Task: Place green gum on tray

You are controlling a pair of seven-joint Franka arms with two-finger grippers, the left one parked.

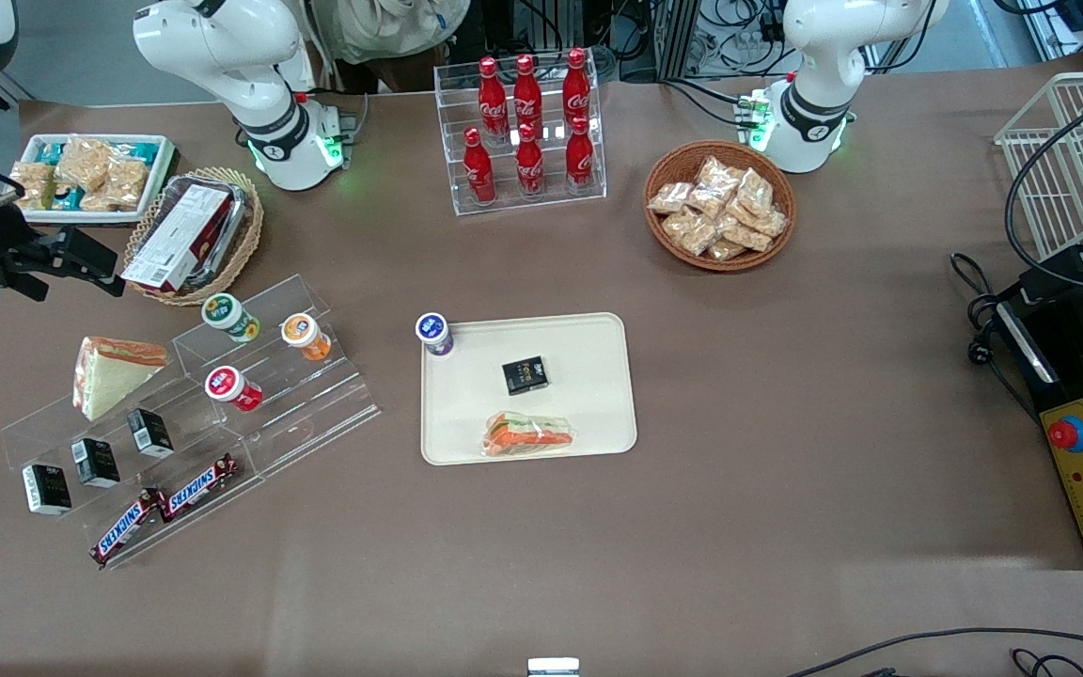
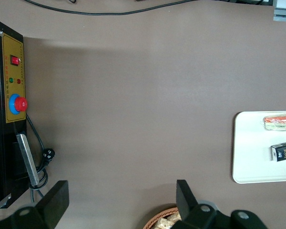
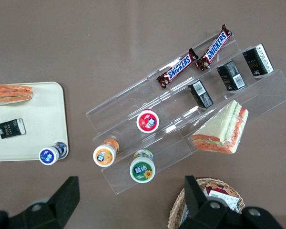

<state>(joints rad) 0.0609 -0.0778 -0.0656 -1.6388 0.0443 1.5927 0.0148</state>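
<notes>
Snickers bars (image 1: 165,506) lie on the lowest step of a clear tiered stand (image 1: 316,414), low in the front view and closest to that camera. On the stand's top step, higher in the frame, the green gum (image 1: 229,316) stands upright, its white lid with the green label facing up; the right wrist view looks down on that lid (image 3: 142,171). One step nearer the camera stand an orange-lidded canister and a red-lidded canister (image 1: 232,388). A wedge sandwich (image 1: 114,371) and three small black boxes (image 1: 96,461) fill the stand's end toward the working arm. The gripper (image 1: 62,268) hangs above the table (image 1: 786,489) at the frame's edge on the working arm's end, beside a wicker basket (image 1: 245,240) holding a boxed packet, apart from the gum; the wrist view shows its fingers (image 3: 66,195) spread wide. The tray (image 1: 588,376) lies flat in the middle of the frame, well apart from the gum. A purple-lidded canister (image 1: 433,333) stands on its corner nearest the stand, with a small black box (image 1: 525,375) at its middle and a wrapped sandwich (image 1: 527,435) near its edge closest to the camera.
</notes>
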